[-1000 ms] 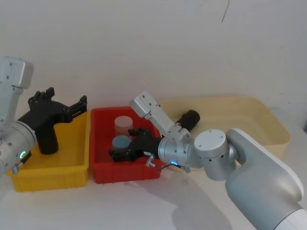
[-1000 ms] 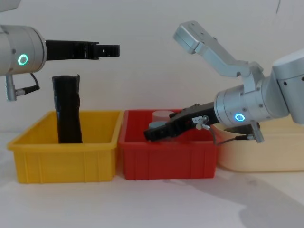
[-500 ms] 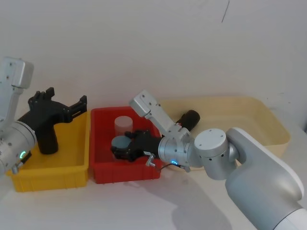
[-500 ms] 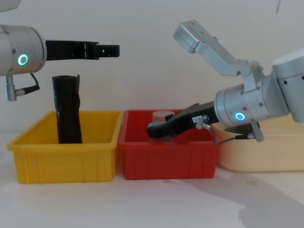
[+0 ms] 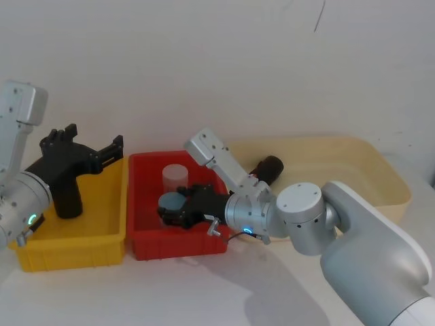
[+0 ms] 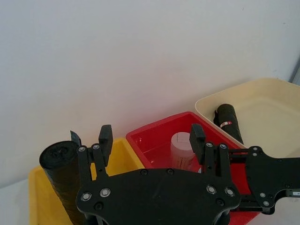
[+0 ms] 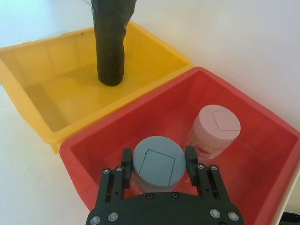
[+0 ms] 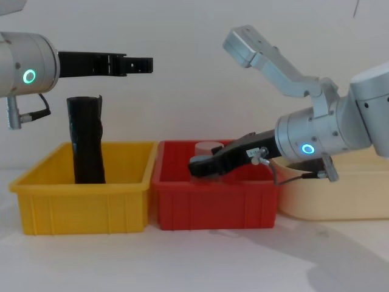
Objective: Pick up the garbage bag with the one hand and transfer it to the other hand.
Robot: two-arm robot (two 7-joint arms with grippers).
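The garbage bag (image 5: 268, 168), a black roll with a red sticker (image 6: 227, 119), lies in the cream tub at its left end. My right gripper (image 5: 163, 214) reaches down into the red bin (image 5: 177, 248), well left of the bag. Its fingers press both sides of a grey-lidded jar (image 7: 157, 161), and the gripper (image 8: 194, 164) is tilted down over the bin. My left gripper (image 5: 94, 139) hangs open, high above the yellow bin (image 8: 85, 207), with nothing between its fingers (image 6: 105, 136).
A plain black roll (image 8: 86, 143) stands upright in the yellow bin under the left gripper. A pale-lidded jar (image 7: 216, 126) stands behind the grey one in the red bin. The cream tub (image 5: 380, 170) stretches off to the right.
My right gripper has closed on the grey-lidded jar inside the red bin, the jar staying in place. The left arm and both black rolls have stayed put.
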